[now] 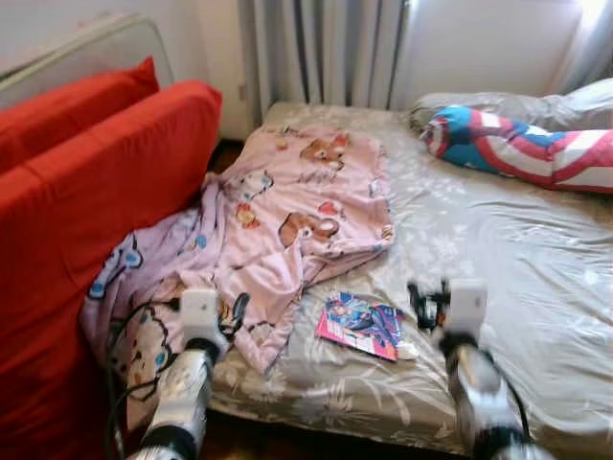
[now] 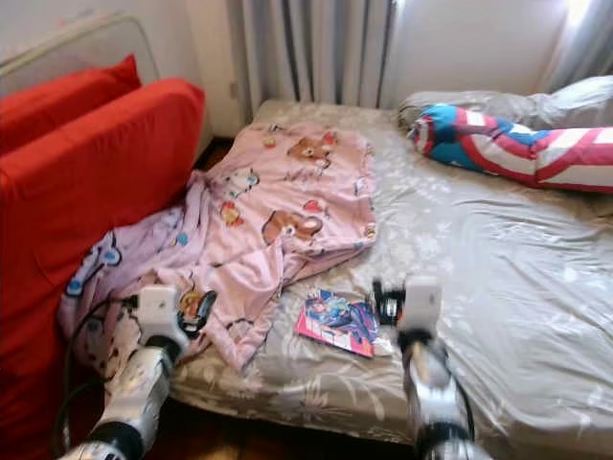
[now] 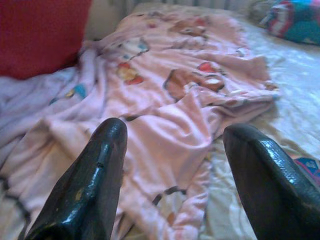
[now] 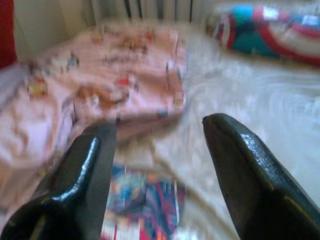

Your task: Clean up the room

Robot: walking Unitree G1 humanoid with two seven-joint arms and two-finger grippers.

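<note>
Approaching book (image 1: 361, 325) on bed (image 1: 536, 278) with right gripper (image 4: 157, 175) wide open, empty; left gripper (image 3: 175, 175) likewise, over blanket (image 1: 287, 211). Still high, nearly level, not yet at cover edge.

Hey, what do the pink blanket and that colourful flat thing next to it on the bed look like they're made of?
Pink blanket: likely soft fleece; matte, falls in loose rumpled folds. Colourful flat thing: probably a paper booklet or comic; thin, printed cover, lies flat.

Daylight pours in past the curtains (image 1: 326, 48), glaring white at the far corner. The right wrist view is smeared with blur beyond its fingers (image 4: 250, 170); head views are soft.
</note>
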